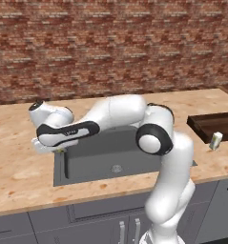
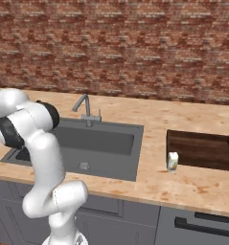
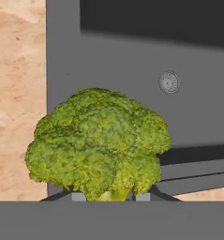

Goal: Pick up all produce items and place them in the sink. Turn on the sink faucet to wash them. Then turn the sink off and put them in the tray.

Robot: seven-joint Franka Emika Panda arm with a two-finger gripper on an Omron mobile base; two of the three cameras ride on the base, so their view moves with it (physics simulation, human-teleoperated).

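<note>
1. End effector grasps the broccoli floret by its stalk, fingers close on either side
2. Floret hangs over the sink at its left rim, drain beyond
3. Faucet stands behind the basin
4. Tray sits well apart on the surface, a cream carton at its corner

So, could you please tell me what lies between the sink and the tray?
In the right base view, bare counter separates the sink from the tray; a small cream carton stands at the tray's near-left corner.
</note>
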